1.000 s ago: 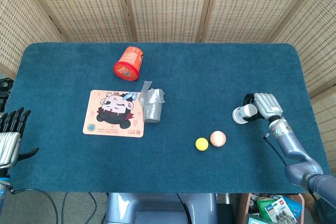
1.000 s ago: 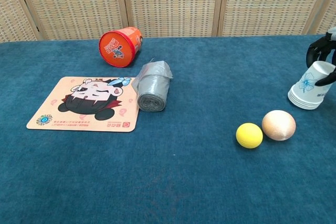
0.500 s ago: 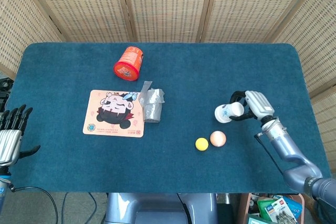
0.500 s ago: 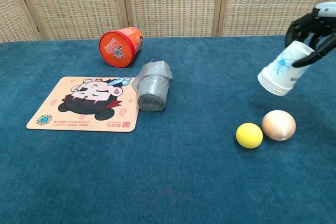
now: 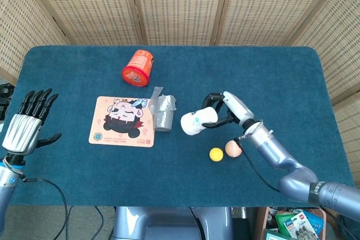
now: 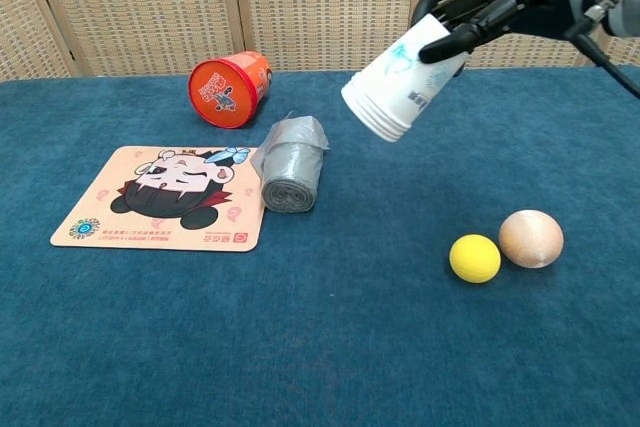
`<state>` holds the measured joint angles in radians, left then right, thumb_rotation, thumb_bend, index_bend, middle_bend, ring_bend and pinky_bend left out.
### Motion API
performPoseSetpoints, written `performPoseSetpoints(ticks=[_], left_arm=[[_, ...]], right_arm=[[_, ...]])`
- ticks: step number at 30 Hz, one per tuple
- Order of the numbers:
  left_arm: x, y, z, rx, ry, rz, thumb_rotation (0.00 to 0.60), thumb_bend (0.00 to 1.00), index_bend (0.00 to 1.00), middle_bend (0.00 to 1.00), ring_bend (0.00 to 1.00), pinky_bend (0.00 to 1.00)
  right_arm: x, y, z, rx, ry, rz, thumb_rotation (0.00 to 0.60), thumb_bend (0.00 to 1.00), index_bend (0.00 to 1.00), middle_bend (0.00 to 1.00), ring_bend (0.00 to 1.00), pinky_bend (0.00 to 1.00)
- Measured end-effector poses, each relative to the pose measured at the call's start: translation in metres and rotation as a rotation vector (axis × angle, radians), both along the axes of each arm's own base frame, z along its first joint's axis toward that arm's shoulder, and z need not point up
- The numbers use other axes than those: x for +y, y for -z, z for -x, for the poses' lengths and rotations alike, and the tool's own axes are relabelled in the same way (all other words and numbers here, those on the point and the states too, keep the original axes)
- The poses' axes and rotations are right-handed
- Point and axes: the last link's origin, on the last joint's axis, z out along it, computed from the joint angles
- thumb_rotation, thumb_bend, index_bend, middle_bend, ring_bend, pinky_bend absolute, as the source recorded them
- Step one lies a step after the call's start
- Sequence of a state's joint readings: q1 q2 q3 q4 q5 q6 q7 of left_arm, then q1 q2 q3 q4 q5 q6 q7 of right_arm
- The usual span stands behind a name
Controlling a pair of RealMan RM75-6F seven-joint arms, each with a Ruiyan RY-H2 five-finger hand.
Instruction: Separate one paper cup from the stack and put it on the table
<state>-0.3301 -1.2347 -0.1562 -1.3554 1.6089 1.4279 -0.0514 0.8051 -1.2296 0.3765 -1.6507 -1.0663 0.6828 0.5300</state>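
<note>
Nearest you, at the front left edge of the table [image 5: 67,195], your left hand [image 5: 27,130] is raised with fingers spread and nothing in it; it shows in the head view only and is well apart from everything else.

Next out, front right: yellow ball [image 6: 474,258] and a tan ball [image 6: 531,238] sit just beside each other on the cloth, untouched.

Mid-table: cartoon mat [image 6: 165,197] lies flat with a grey roll [image 6: 291,173] along its right edge.

Above the mid-table, your right hand [image 6: 492,2] has its fingers wrapped round the upper part of the cup stack [image 6: 402,80], thumb across the side. The stack is in the air, tilted with the rim end pointing down and toward the left side, well clear of the cloth, roughly between the grey roll and the two balls in the head view.

Far side: orange tub [image 6: 230,88] on its side near the back edge.

Progress, as I judge it: stack picked up and presented, that's all. No cup is separated; the rims look nested together. Left to do: bring your left hand in, grip the lowest cup, pull it off, set it on the table. Keep the right-hand hold firm during the pull.
</note>
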Motion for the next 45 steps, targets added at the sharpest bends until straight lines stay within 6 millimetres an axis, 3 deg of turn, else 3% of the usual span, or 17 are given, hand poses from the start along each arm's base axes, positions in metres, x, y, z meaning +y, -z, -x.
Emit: performPoseSetpoints(ticks=[9,14,20,31,36,45], left_arm=[[0.03,0.013,-0.048,-0.021,0.165,0.032,0.6,0.13,0.0,0.0,0.0,0.0],[0.04,0.036,-0.077,-0.081,0.264,0.075,0.6,0.13,0.0,0.0,0.0,0.0],[0.05,0.067,-0.099,-0.141,0.343,0.105,0.6,0.13,0.02,0.0,0.0,0.0],[0.063,0.12,-0.147,-0.214,0.47,0.113,0.6,0.13,0.24,0.0,0.0,0.0],[0.065,0.132,-0.161,-0.215,0.486,0.118,0.6,0.14,0.27,0.0,0.0,0.0],[0.067,0.14,-0.166,-0.212,0.49,0.086,0.6,0.3,0.32,0.0,0.0,0.0]], right_arm=[[0.001,0.046,-0.038,-0.22,0.183,-0.143,0.6,0.42,0.56,0.61,0.43,0.55],[0.003,0.065,-0.055,-0.326,0.296,-0.22,0.6,0.42,0.56,0.61,0.43,0.55],[0.0,0.064,-0.063,-0.409,0.397,-0.264,0.6,0.43,0.56,0.61,0.44,0.55],[0.002,0.059,-0.062,-0.417,0.409,-0.298,0.6,0.44,0.56,0.61,0.44,0.55],[0.002,0.058,-0.058,-0.422,0.414,-0.302,0.6,0.44,0.56,0.61,0.44,0.55],[0.001,0.056,-0.05,-0.417,0.425,-0.296,0.6,0.44,0.56,0.61,0.44,0.55]])
